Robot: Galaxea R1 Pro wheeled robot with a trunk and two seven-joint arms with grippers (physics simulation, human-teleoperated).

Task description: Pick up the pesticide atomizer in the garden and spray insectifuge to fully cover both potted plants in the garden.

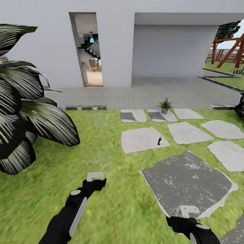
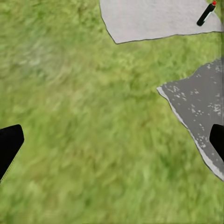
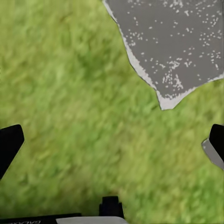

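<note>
Head view: potted plant [image 1: 165,105] beyond atomizer [image 1: 159,141]

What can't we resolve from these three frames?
- Pesticide atomizer: too small in head view to read label or trigger; in left wrist view it sits near the corner, blurred.
- Potted plant: one visible; the second isn't identifiable.
- Dark bush: cut off by the head view's right edge.
- Left gripper and right gripper: fingers clipped by wrist-view edges.
</note>
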